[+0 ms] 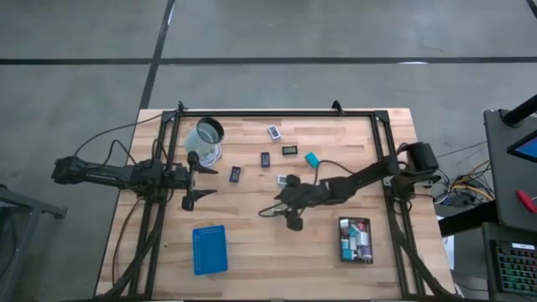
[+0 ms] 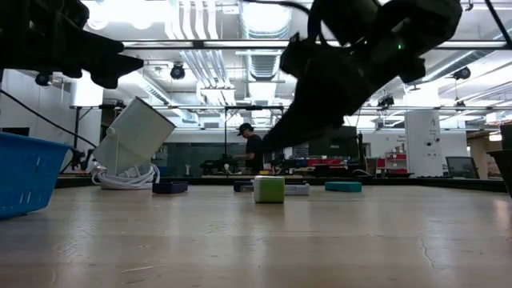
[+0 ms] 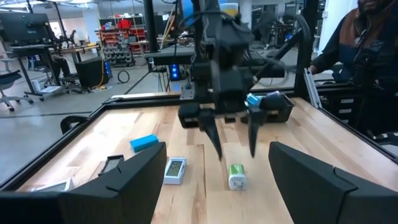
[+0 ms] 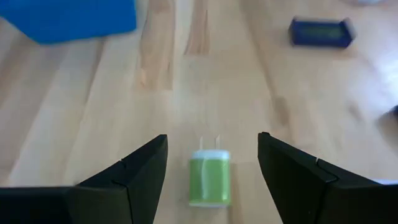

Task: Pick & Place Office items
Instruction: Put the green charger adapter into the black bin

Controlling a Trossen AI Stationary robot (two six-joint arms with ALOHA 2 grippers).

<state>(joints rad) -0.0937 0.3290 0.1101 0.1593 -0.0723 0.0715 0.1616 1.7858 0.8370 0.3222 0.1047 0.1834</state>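
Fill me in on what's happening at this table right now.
The right gripper hangs open over a small green block lying on the wooden table, fingers on either side of it but not yet closed. The left gripper waits open near the clear cup. The black tray already holds several items, the blue tray looks empty, and a few dark and teal pieces remain scattered on the table.

Both arms are dark, nearly black, built of slim jointed links with thin black cables looping loosely alongside. The right pincer [image 3: 234,130] has a boxy, blocky head tapering into two long pointed fingers. The left pincer [image 1: 194,179] ends in two slender black prongs. Its fingers [image 3: 314,180] look broad, matte and wedge-shaped up close.
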